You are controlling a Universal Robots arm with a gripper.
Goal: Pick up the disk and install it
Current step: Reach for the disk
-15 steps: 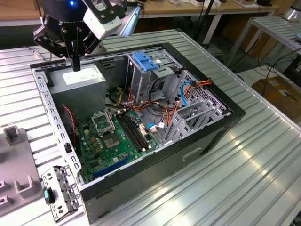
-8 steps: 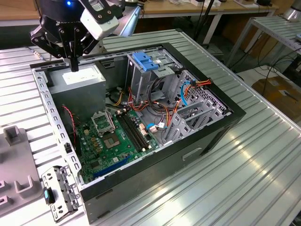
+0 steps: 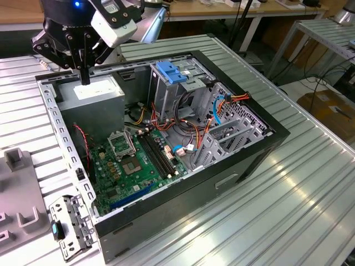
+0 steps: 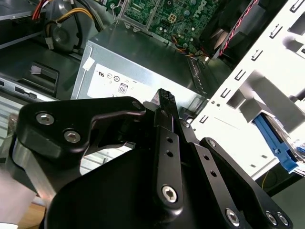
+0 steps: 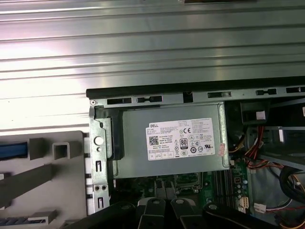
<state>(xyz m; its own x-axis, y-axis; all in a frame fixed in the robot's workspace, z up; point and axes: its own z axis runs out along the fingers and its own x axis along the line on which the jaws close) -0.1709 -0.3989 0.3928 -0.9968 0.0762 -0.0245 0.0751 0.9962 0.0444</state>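
Observation:
My gripper [image 3: 83, 76] hangs over the far-left corner of the open computer case [image 3: 233, 183], just above the grey power-supply box [image 3: 91, 91]. Its black fingers stand together, shut, with nothing between them; in the second wrist view the fingertips [image 4: 164, 98] hover over that box [image 4: 143, 67]. A blue plastic rail [image 4: 274, 143] with a bit of silver beside it lies outside the case wall, and a blue strip [image 5: 12, 150] shows in a grey holder [image 5: 43, 181]. This looks like the edge of the disk; most of it is out of frame.
Inside the case are the green motherboard [image 3: 138, 160], a grey drive cage with a blue latch [image 3: 172, 72] and loose orange, red and blue cables [image 3: 222, 105]. The case stands on a ribbed metal table [image 3: 299, 183]. A grey fixture [image 3: 19, 194] lies at the exterior view's left.

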